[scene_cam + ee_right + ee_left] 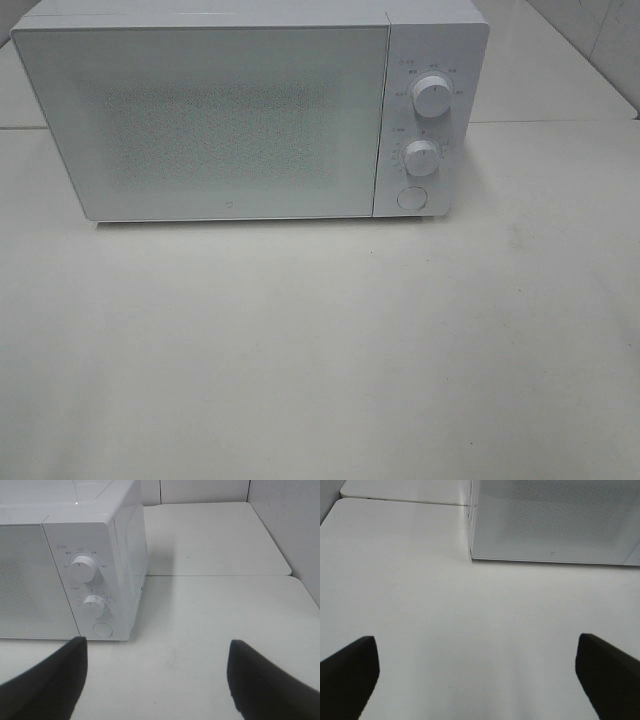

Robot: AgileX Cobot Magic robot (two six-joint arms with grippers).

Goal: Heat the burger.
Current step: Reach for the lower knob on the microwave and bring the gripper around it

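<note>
Microwave (215,120) shut, contents hidden, white table (320,350)

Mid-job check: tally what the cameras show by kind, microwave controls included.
Microwave: 1
Knobs: 2
Round button: 1
End effectors: 2, both open
Burger: 0 in view
Total: 6

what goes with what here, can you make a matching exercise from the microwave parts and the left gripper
Column one:
1 microwave door
2 upper knob
3 round button
4 left gripper

Column two:
a lowest on the control panel
b open, holding nothing
c shut
d highest on the control panel

Pairs: 1-c, 2-d, 3-a, 4-b
</note>
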